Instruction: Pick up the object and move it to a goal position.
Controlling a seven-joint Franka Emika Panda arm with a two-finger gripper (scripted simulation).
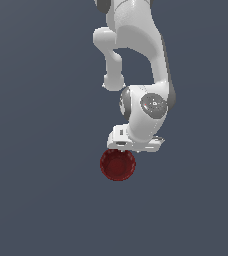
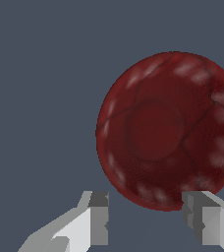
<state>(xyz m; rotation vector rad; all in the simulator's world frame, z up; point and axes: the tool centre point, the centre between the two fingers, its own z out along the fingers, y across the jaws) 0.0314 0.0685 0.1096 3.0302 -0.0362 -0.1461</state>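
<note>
Your gripper (image 2: 146, 219) stood wide open, its two fingers (image 2: 98, 216) spread much less far apart than the dark red bowl (image 2: 168, 130) is wide, holding nothing and touching nothing. The bowl lay on the grey floor (image 1: 41, 150) just beyond the fingertips, mouth facing up toward the wrist camera; being round, it had no long axis. In the exterior view you saw the bowl (image 1: 117, 165) just below the white gripper (image 1: 135, 145).

bowl (image 2: 165, 130): wrist view's edge cuts its rim | arm (image 1: 136, 75): base in frame
</note>
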